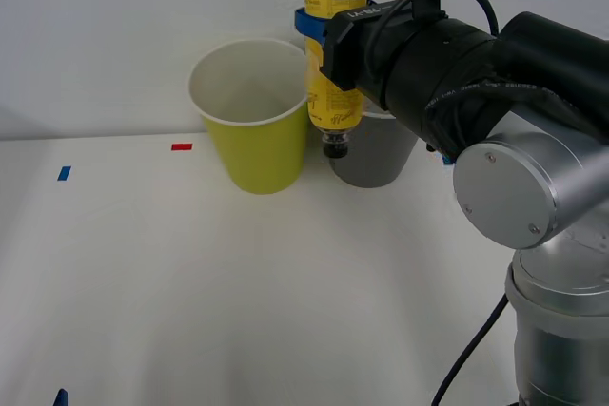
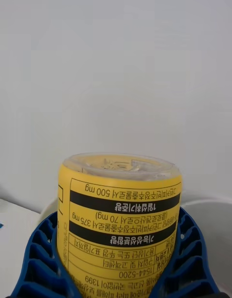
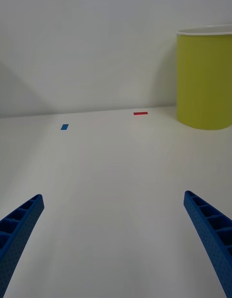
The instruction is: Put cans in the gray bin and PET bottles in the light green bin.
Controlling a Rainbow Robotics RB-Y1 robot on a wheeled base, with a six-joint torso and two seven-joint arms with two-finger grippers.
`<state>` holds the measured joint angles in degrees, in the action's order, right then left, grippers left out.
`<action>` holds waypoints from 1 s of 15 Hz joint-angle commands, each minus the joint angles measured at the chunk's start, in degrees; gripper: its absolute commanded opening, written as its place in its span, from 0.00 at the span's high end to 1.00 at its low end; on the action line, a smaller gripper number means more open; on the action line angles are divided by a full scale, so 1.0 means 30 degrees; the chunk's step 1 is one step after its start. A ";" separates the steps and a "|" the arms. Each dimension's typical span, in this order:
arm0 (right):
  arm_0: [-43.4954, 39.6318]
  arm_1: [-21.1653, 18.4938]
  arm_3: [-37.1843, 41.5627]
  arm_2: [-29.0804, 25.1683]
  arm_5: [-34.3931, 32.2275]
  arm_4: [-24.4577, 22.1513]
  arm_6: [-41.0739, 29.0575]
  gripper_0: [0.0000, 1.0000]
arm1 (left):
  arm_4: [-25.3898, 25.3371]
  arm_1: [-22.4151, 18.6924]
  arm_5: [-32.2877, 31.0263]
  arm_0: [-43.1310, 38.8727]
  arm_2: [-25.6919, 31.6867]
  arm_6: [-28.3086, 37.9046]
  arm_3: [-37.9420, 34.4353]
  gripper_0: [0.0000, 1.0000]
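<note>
My right gripper (image 1: 328, 30) is clamping the bottle (image 1: 334, 54) upside down, cap lowermost, and holding it just right of the green bin (image 1: 252, 116), before the gray bin (image 1: 376, 151). My left gripper (image 3: 116, 240) is hanging spread wide over the table (image 3: 111, 182), well left of the green bin.

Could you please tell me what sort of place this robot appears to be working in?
Probably a lab test bench for sorting: a plain white table against a bare wall, with small red and blue tape markers, and a light green bin and a gray bin set side by side.
</note>
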<state>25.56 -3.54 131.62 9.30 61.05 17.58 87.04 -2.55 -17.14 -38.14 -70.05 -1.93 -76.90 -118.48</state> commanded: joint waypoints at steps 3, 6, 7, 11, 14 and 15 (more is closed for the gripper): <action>0.1588 0.0448 -0.3063 -0.0053 -0.3798 0.1814 0.0488 1.00 | 0.0000 0.0000 0.0000 0.0000 0.0000 0.0000 0.0000 0.00; 0.2906 0.0448 -0.5143 -0.0053 -0.5498 0.2049 0.0811 1.00 | 0.0000 0.0000 0.0000 0.0000 0.0000 0.0000 0.0000 0.00; 0.3434 0.0448 -0.5905 -0.0053 -0.6025 0.2195 0.0957 1.00 | 0.0000 0.0000 0.0000 0.0000 0.0000 0.0000 0.0000 0.00; 0.5074 0.0096 -0.8395 0.0533 -0.8017 0.2283 0.1074 1.00 | 0.0000 0.0000 0.0000 0.0000 0.0000 0.0000 0.0000 0.00; 0.6070 -0.0255 -1.0504 0.1148 -0.9980 0.2078 0.1133 1.00 | 0.0000 0.0000 0.0000 0.0000 0.0000 0.0000 0.0000 0.00; 0.6276 -0.0343 -1.1442 0.1588 -1.1503 0.2078 0.1045 1.00 | 0.0000 0.0000 0.0000 0.0000 0.0000 0.0000 0.0000 0.00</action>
<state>43.53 -4.13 100.18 12.59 30.98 23.93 90.39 -2.55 -17.14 -38.14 -70.05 -1.93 -76.90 -118.48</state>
